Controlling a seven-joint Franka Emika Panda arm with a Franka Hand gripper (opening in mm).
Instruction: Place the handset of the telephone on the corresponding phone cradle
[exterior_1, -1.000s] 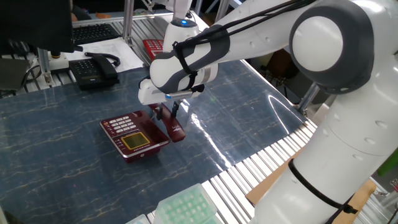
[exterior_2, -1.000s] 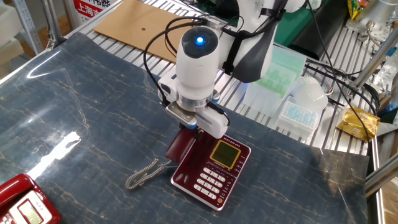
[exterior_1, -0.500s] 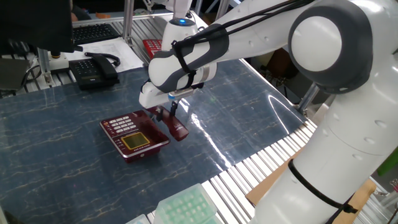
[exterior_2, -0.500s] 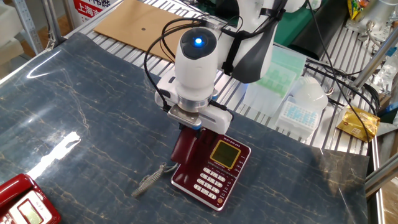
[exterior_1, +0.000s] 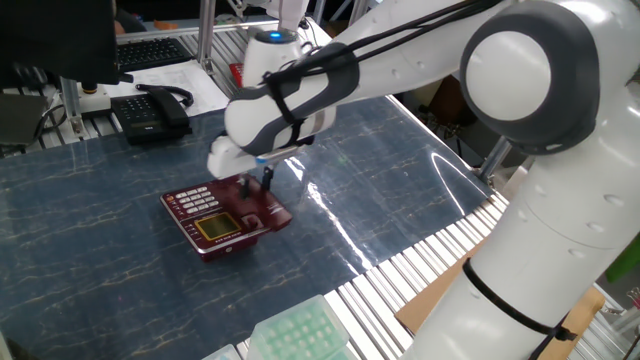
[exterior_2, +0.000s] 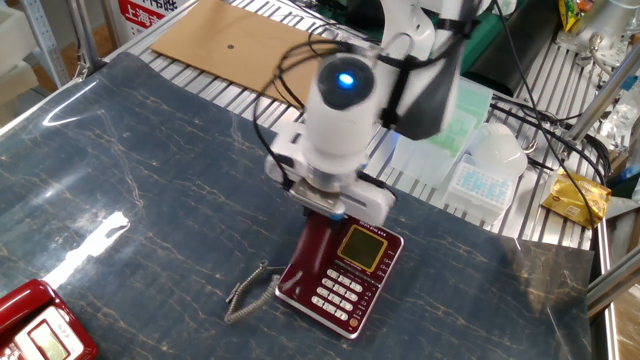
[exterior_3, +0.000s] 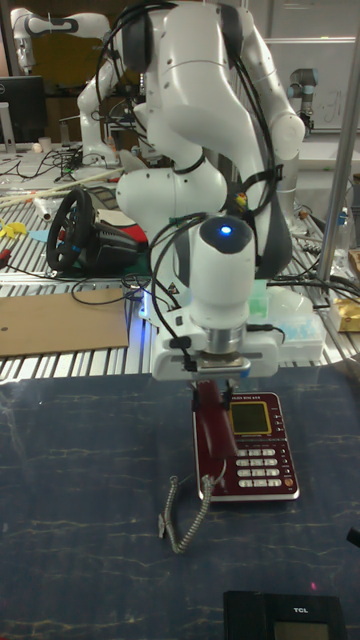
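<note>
The dark red telephone sits mid-table, its yellow-green display and pale buttons facing up. Its maroon handset is held lengthwise over the phone cradle, the side strip of the base. My gripper points straight down over the handset's far end, and its fingers are shut on it. The arm hides where the fingers touch. A thin grey cord trails from the handset onto the table.
A black desk phone and a bright red phone stand near the table's edges. Green tip boxes and a cardboard sheet lie on the slatted frame beyond the mat.
The gripper carried the handset sideways from beside the base to just above its side strip. The cord was dragged along toward the phone.
</note>
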